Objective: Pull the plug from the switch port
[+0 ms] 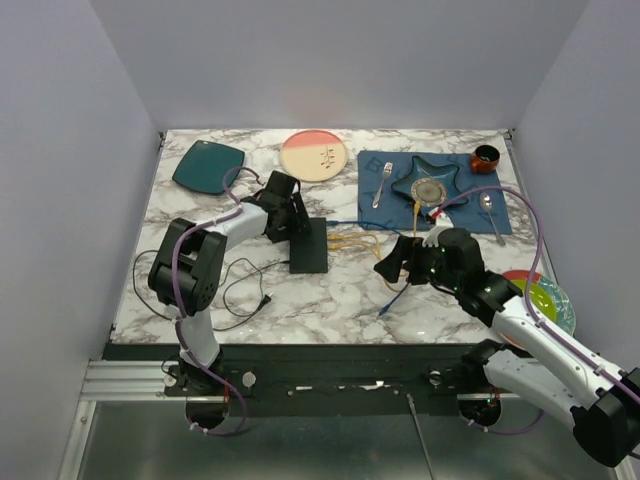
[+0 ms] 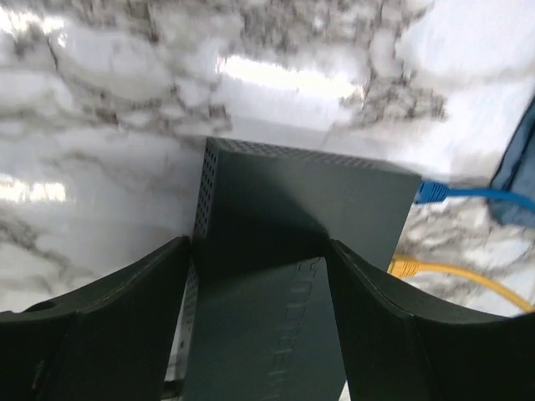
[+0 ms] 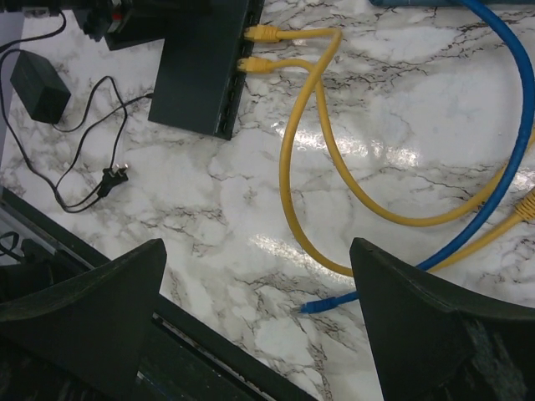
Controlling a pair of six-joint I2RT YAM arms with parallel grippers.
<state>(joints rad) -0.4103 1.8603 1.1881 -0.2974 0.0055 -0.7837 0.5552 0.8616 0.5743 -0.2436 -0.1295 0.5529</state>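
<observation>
The switch is a flat black box on the marble table. My left gripper is shut on its far end; in the left wrist view its fingers press both sides of the switch. A blue plug and a yellow plug sit in its side ports. The right wrist view shows two yellow plugs in the switch. My right gripper is open and empty, to the right of the switch, above a loose blue cable end.
A black power brick with a thin cord lies left of the switch. A teal plate, a pink plate and a blue mat with cutlery and a red cup stand at the back. Yellow cable loops lie between the arms.
</observation>
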